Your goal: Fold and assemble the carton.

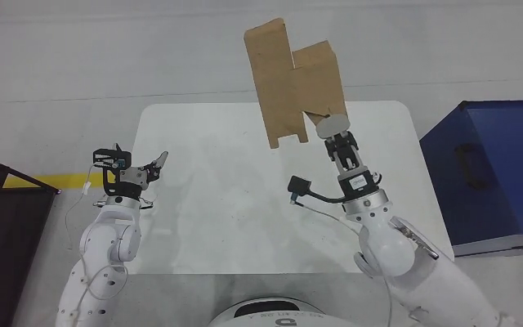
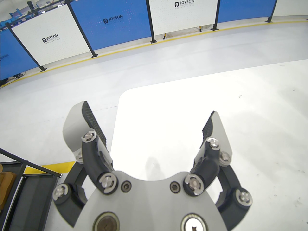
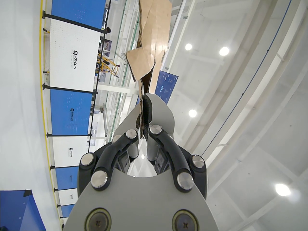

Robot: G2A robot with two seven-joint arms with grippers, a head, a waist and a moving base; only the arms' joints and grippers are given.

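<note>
A: Right, what is hard to make out?

B: The carton [image 1: 292, 82], mostly. Its lower edge disappears between the pads of the right end effector [image 1: 333, 127], which is clamped tight on it. From the right wrist it shows almost edge-on, with its upper end cut off.

A: Where is it held?

B: Up off the worktop [image 1: 229, 212], flaps still flat, by the near right part as seen from above.

A: Edges, room?

B: The left end effector [image 2: 148, 108] hangs at the worktop's left edge near the rounded far corner. Its jaws are spread wide, and it is well apart from the carton.

A: Surroundings?

B: A blue bin [image 1: 478, 176] stands just off the worktop's right side. A dark rack [image 2: 24, 188] sits on the floor to the left, beside a yellow floor line [image 1: 69, 180]. Blue and white fence panels [image 2: 120, 25] stand beyond.
</note>
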